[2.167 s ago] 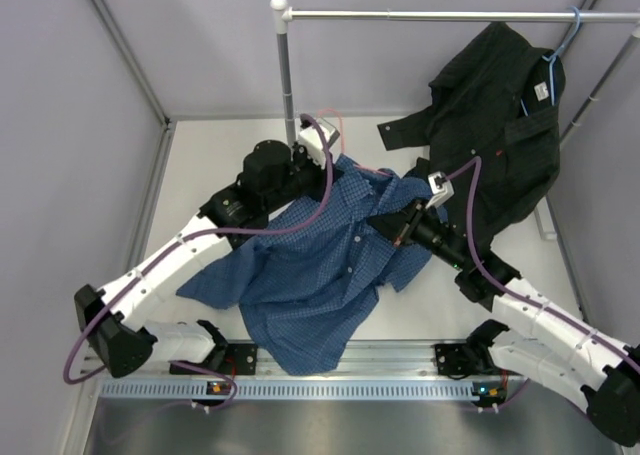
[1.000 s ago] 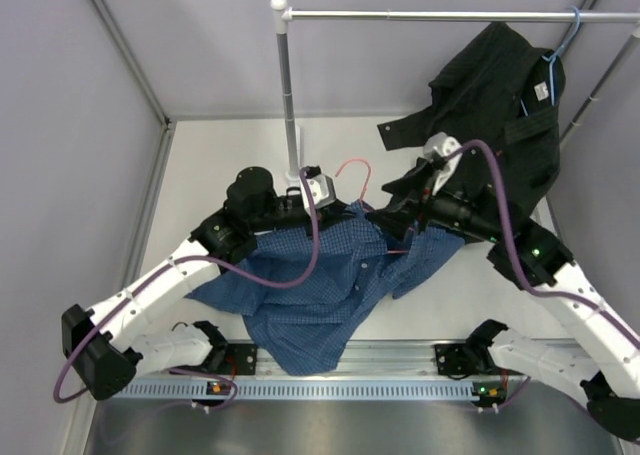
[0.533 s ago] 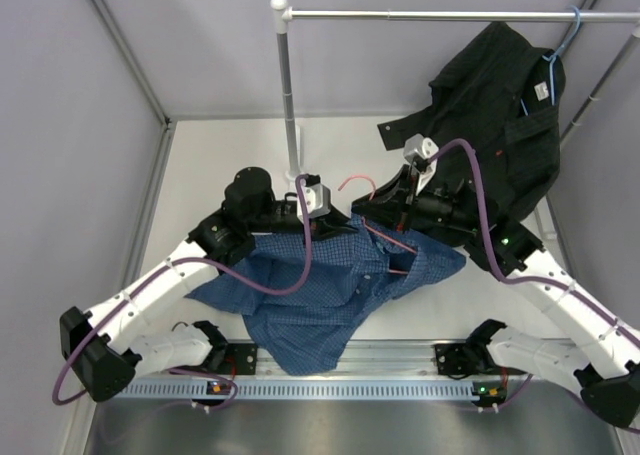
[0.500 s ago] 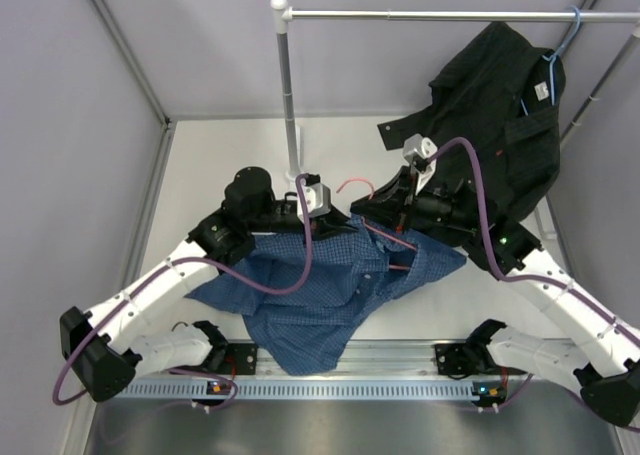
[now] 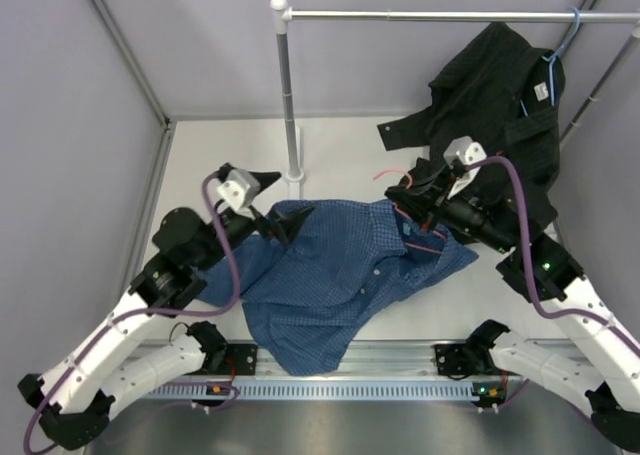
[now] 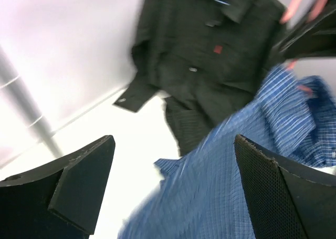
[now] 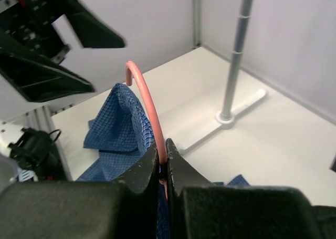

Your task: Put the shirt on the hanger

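Pink-red wire of the hanger (image 7: 148, 102) is pinched just under its hook between the pressed-together fingers of my right gripper (image 7: 163, 164), with its lower part lying against the collar end of the shirt (image 5: 330, 265). That blue shirt hangs rumpled from the hanger between the arms. My left gripper (image 6: 168, 189) hangs above its far-left edge with fingers spread wide, holding nothing.

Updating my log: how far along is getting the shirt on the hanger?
Done: right gripper clamps the hanger near its hook. In hand: hanger lies at the shirt collar. Remaining: shirt hangs from the hanger, one shoulder still unseated; left gripper has jaws open, empty.
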`<state>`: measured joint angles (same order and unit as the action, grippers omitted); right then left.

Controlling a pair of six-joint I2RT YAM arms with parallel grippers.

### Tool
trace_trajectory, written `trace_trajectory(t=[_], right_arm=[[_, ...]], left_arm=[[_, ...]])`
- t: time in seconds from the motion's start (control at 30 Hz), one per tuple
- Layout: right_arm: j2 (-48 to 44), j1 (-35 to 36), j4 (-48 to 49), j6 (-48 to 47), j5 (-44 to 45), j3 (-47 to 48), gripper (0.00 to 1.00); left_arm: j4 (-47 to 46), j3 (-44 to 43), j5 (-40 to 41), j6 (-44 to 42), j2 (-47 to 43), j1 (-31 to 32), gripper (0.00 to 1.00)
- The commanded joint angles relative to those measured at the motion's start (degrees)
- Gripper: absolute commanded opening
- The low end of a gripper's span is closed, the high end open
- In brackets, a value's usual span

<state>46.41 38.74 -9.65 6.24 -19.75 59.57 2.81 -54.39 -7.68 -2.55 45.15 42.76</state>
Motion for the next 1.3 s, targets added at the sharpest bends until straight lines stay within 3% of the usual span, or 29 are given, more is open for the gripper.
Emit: trace_trajectory(t=[0.0,0.27,0.37,0.47,0.5,0.63,0.67,0.8,0.93,1.0,1.13,1.2,1.27], right_arm=[[-3.95,-0.16,-5.64,-3.95,8.67,5.11,0.00],[-5.28,-0.25,-11.88,-5.45,12.10,9.33,0.00],[-6.51,-0.25,-12.06,-5.45,10.26,9.95,0.00],[-7.47,-0.25,-12.50,-5.36,8.85,10.74,0.00],[-7.56,-0.33,-12.59,-5.27,8.07,11.18,0.00],[-8.35,-0.25,-12.59,-5.27,8.76,11.71,0.00],[-8.53,-0.25,-12.59,-5.36,9.20,11.71,0.00],[-10.37,-0.25,-12.24,-4.92,17.68,11.10,0.00],[-13.19,-0.25,-11.01,-3.08,29.67,9.69,0.00],[-13.89,-0.25,-10.21,-2.99,30.38,9.16,0.00],[-13.37,-0.16,-10.04,-2.73,29.06,9.16,0.00],[-13.10,-0.25,-9.69,-2.64,29.33,8.90,0.00],[-12.93,-0.25,-9.77,-2.81,27.24,8.98,0.00]], left_arm=[[-0.61,7.61,12.95,8.86,-7.41,-0.05,0.98],[-5.79,20.02,16.29,10.99,-11.40,-0.05,0.96],[-6.41,21.17,22.96,10.63,-8.50,-0.05,0.88],[-9.04,22.22,23.24,10.10,-5.78,-0.05,0.76],[-10.27,23.09,22.80,9.93,-5.16,-0.05,0.70],[-13.97,22.14,26.30,10.10,-1.47,-0.05,0.12],[-13.54,21.44,31.28,10.37,0.36,-0.05,0.00],[-6.25,16.26,49.45,17.11,5.02,-0.40,0.00],[-1.05,14.58,52.42,22.05,6.62,-2.24,0.00],[-2.62,16.24,49.71,22.15,5.92,-2.42,0.00],[-10.45,19.23,34.61,19.59,4.17,-2.42,0.00],[-10.72,18.71,31.35,18.81,4.34,-2.42,0.00],[-10.54,17.75,21.78,14.79,4.43,-2.42,0.34]])
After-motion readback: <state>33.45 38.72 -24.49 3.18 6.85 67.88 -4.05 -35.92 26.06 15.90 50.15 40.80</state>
